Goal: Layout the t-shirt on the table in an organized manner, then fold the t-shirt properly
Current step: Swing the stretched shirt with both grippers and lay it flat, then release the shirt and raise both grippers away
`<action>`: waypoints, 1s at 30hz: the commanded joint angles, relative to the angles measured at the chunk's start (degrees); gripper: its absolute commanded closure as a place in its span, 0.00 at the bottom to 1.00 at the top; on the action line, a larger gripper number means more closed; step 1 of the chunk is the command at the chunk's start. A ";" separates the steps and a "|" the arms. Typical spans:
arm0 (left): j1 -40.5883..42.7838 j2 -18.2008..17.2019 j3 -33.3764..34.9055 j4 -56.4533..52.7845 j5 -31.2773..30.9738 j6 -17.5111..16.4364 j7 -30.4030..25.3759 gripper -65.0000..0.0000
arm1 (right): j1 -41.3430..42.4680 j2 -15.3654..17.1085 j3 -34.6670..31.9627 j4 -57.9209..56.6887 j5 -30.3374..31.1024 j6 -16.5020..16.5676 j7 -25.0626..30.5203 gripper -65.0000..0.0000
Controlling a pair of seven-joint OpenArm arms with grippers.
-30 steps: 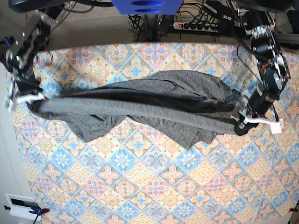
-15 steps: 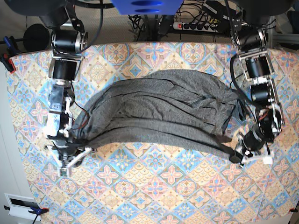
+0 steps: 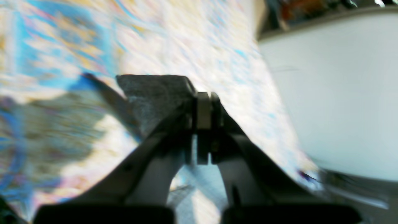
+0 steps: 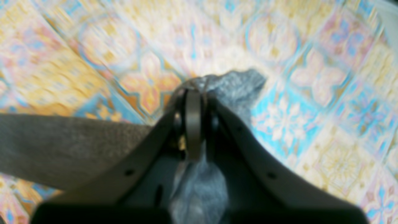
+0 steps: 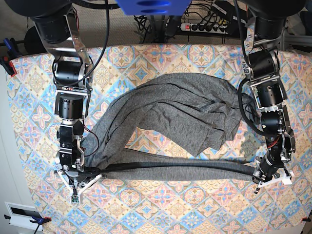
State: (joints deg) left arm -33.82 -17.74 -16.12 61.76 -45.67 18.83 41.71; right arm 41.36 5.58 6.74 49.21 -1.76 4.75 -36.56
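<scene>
Both claws clamped tight on the t-shirt point(image 5: 175, 109): left claw point(image 5: 264, 174) pinching 1 end of its hem by the desk's point(image 5: 161, 214) right edge, right claw point(image 5: 80, 176) pinching the other by the left edge. Hem stretched taut between them toward the front edge; remaining fabric bunched mid-desk.

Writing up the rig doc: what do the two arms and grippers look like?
Both arms are black, built from chunky cylindrical joint housings with silvery bands, and dark cables loop along them. The left arm and right arm look alike. The left gripper and right gripper have white bracket parts; up close, the fingers are dark and taper to flat grey pads.
</scene>
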 commanded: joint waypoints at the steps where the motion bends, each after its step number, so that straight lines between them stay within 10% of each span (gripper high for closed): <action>1: -2.00 0.11 1.48 0.53 1.23 -0.76 -1.93 1.00 | 3.95 0.26 0.07 -0.64 -0.04 0.04 3.19 1.00; 8: -2.00 0.73 8.16 -12.04 8.00 -0.76 -14.42 0.97 | 6.94 -2.38 0.07 -15.06 -0.04 0.04 11.37 0.86; 17: -3.76 0.37 7.99 -20.13 4.40 -0.76 -13.98 0.27 | 7.56 -2.73 -11.27 -15.67 0.05 0.04 11.98 0.27; 30: 20.86 -8.59 8.08 29.63 -11.34 -0.76 -1.76 0.13 | -10.64 -2.55 4.91 24.42 0.13 0.13 -3.49 0.17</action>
State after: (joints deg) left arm -11.86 -25.28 -7.64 90.96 -57.32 18.20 40.95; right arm 27.33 2.83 11.84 72.36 -2.33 4.27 -43.03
